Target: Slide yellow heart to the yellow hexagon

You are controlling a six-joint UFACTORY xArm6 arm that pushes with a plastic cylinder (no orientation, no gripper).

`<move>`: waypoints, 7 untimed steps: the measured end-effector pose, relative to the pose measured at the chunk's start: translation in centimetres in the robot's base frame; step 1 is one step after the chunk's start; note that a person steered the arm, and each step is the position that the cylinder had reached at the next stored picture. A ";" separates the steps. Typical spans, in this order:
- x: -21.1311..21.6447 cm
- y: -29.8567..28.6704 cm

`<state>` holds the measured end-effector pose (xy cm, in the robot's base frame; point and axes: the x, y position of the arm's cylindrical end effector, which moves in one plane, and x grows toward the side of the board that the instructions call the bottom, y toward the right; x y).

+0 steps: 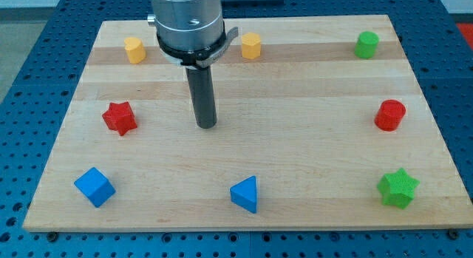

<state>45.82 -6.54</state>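
Observation:
The yellow heart [134, 49] sits near the view's top left on the wooden board. The yellow hexagon [251, 45] sits near the top, right of the arm's housing. The two are apart, with the arm's grey housing between them in the view. My tip [206, 126] rests on the board below and between them, right of the red star [119, 117]. It touches no block.
A green cylinder [366, 44] is at the top right, a red cylinder [389, 114] at the right edge, and a green star [398, 188] at the bottom right. A blue triangle [245, 194] is at the bottom centre and a blue cube [94, 187] at the bottom left.

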 end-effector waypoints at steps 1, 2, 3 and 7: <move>0.0 0.0; -1.7 0.2; -7.1 1.3; -13.7 1.3</move>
<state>32.10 -5.25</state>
